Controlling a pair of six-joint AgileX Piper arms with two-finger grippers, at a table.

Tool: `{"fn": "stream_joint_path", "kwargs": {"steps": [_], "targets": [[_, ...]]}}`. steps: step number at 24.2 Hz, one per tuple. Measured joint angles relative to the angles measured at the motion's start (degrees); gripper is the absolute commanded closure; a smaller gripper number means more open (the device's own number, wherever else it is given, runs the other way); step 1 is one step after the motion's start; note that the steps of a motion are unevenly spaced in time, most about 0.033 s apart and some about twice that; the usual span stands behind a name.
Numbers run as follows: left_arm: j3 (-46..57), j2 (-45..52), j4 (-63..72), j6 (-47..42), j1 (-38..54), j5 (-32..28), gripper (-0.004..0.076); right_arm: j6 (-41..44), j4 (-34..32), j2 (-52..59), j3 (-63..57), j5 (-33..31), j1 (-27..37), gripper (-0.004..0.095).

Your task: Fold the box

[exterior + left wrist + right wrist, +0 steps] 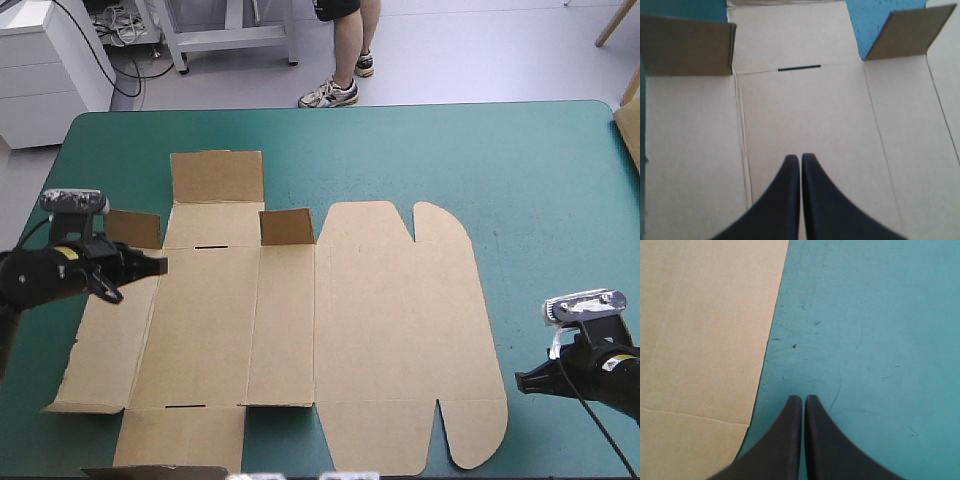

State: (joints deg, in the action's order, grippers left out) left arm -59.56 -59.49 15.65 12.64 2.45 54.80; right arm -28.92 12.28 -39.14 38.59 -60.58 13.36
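L pincer [800, 157] clenched empty over mostly flat box [380, 330]; R pincer [803, 399] likewise, beside it.

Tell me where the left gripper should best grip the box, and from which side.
Probably the small raised flap beside the left gripper: it stands up off the flat box, so its free top edge can be pinched from above.

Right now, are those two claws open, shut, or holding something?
Left gripper: jaws shut, empty, over the box.
Right gripper: jaws shut, empty, over the teal-green cover.
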Motion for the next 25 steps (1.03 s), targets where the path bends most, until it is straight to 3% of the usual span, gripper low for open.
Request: {"fn": "stream_joint_path", "kwargs": {"steps": [7,14,17,21,22,25], "targets": [[-10.6,-11.3,2.3,0.2,12.9,1.8,0.0731,0.0,0.6,0.0,0.0,0.1,0.0,0.091],[-11.9,-15.2,9.4,5.9,33.8,5.2,0.0731,0.0,1.4,0.0,0.0,0.2,0.0,0.091],[-11.9,-16.4,10.1,9.3,41.4,9.4,0.0731,0.0,1.8,0.0,0.0,0.4,0.0,0.091],[-11.9,-16.8,5.9,10.5,43.6,12.5,0.073,0.0,2.0,0.0,0.0,0.4,0.0,0.091],[-11.9,-16.8,5.3,11.0,43.6,12.9,0.072,0.0,2.0,0.0,0.0,0.4,0.0,0.091],[-11.9,-16.8,3.8,12.4,43.6,14.3,0.0591,0.0,2.0,0.0,0.0,0.6,0.0,0.091]]}}
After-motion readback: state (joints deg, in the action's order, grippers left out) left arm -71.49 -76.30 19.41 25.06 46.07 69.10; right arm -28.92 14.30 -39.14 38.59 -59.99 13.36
